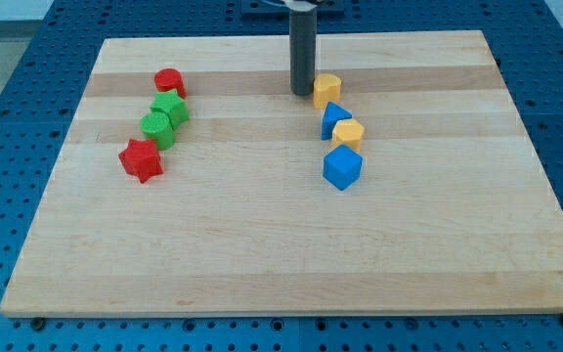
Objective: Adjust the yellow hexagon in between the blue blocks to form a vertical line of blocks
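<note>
Since the arm carries no claw, only a rod, its tip point(303, 93) stands up-left of the yellow hexagon point(348, 134), which sits right of the line between the blue blocks point(335, 119) point(342, 167).

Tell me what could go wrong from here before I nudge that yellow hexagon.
My tip sits beside the upper yellow block, not the yellow hexagon, so a careless move may shove the wrong one. The hexagon touches the upper blue block and blue cube; pushing may drag either.
</note>
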